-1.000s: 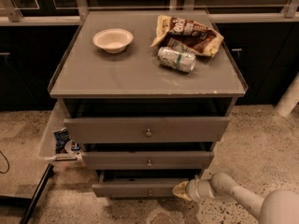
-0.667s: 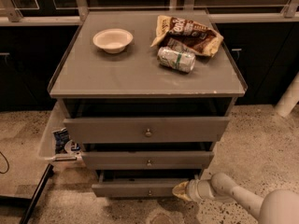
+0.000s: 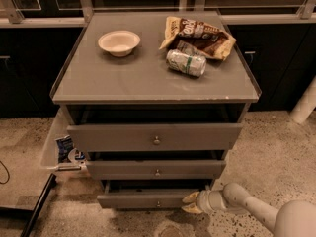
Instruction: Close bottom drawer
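The grey bench is carrying three things. A pale bowl is sitting upright toward the back left, a crumpled snack bag is lying at the back right, and a can is lying on its side just in front of the bag, touching it. The gripper is hanging way down low — right at the right end of the bottom drawer, fingers spread apart.
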`<action>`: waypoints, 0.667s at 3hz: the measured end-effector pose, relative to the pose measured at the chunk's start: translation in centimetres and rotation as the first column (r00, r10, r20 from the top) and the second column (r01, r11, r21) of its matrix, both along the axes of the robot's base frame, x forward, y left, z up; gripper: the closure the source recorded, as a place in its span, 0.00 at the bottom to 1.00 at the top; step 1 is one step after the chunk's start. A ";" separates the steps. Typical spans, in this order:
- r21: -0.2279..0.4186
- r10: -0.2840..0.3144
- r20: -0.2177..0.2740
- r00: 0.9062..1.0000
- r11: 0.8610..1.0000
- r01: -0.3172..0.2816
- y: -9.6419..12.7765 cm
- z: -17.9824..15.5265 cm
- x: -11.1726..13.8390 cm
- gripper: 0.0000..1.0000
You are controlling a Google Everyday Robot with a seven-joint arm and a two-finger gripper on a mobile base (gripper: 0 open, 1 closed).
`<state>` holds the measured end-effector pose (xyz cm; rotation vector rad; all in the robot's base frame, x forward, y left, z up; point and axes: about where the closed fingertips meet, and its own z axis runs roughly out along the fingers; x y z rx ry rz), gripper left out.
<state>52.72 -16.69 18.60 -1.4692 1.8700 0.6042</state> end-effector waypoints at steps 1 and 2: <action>0.000 0.000 0.000 1.000 1.000 0.000 0.0 0.0 0.0 0.12; 0.000 0.000 0.000 1.000 1.000 0.000 0.0 0.0 0.0 0.00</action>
